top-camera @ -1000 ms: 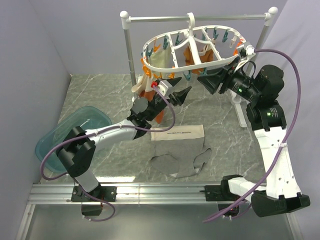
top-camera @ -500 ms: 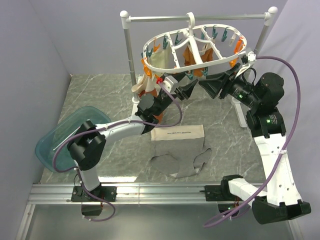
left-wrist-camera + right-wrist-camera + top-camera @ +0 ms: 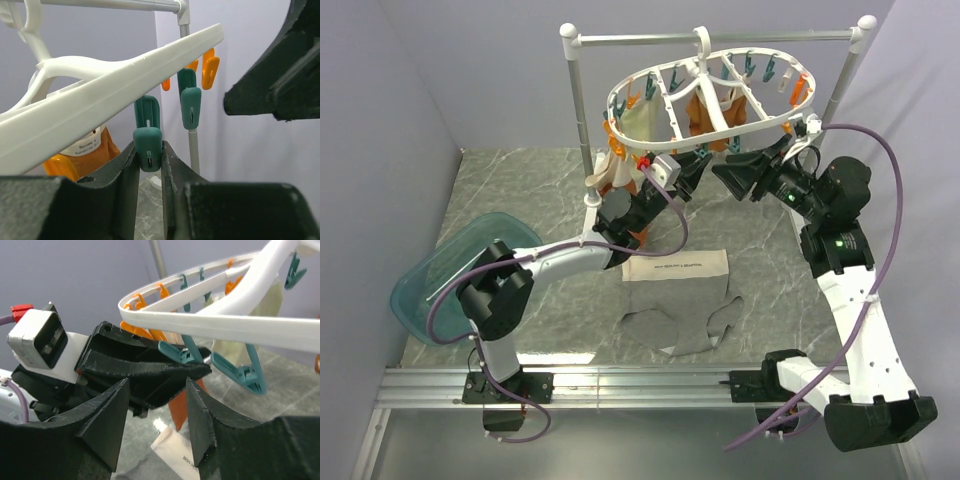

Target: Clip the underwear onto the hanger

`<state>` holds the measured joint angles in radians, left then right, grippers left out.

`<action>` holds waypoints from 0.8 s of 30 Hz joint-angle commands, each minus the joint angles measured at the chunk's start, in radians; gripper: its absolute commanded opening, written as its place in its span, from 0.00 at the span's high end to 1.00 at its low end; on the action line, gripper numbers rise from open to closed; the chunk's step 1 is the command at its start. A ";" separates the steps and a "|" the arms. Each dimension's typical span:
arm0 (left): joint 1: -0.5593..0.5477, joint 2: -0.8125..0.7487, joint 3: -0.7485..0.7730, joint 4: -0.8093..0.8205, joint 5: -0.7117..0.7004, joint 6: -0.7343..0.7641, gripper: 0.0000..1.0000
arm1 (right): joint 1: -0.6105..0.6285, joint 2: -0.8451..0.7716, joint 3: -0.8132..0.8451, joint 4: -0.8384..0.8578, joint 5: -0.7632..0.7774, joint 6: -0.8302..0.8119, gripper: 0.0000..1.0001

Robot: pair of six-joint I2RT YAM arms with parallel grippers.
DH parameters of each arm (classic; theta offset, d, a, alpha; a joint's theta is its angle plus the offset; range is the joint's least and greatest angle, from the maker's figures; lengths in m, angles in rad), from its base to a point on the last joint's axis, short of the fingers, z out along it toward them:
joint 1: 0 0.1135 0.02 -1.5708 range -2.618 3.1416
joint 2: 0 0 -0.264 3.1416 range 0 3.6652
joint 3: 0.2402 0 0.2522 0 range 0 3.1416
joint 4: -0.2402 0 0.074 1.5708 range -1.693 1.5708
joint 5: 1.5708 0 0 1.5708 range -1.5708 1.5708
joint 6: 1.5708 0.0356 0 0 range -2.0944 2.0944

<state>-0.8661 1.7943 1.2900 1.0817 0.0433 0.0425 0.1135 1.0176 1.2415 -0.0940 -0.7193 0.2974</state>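
The underwear (image 3: 676,300), cream band above a grey part, lies flat on the marble table under both arms; its cream band (image 3: 176,450) shows below my right fingers. The hanger (image 3: 703,62), a white oval ring with orange and teal pegs, hangs from the rail. My left gripper (image 3: 148,150) is raised under the hanger's near rim (image 3: 115,90) and is shut on a teal peg (image 3: 147,144), one finger pressing each side. My right gripper (image 3: 156,390) hovers open just right of the left gripper (image 3: 692,162), with nothing between its fingers.
A silver rail stand (image 3: 720,37) with white knobs carries the hanger. Rust-orange and cream garments (image 3: 620,170) hang from its left pegs. A teal basin (image 3: 450,275) sits at the table's left edge. Another teal peg (image 3: 240,372) dangles close to my right fingers.
My left gripper has risen to the hanger's near rim and closed on a teal peg. My right gripper has moved slightly down, staying open.
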 commanded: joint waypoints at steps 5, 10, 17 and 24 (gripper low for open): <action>-0.022 -0.078 -0.024 0.009 0.013 0.049 0.85 | 0.025 -0.043 -0.128 0.353 -0.077 -0.021 0.37; -0.024 -0.079 -0.029 0.017 0.039 0.054 0.94 | 0.029 -0.040 -0.178 0.436 -0.072 -0.095 0.35; -0.028 -0.075 -0.043 0.041 0.086 0.066 1.00 | 0.044 -0.010 -0.186 0.510 -0.057 -0.110 0.36; -0.028 -0.081 -0.060 0.052 0.105 0.086 1.00 | 0.072 0.013 -0.195 0.554 -0.058 -0.155 0.39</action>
<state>-0.8776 1.7565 1.2438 1.0821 0.0784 0.0998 0.1703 1.0298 1.0428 0.3737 -0.7795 0.1829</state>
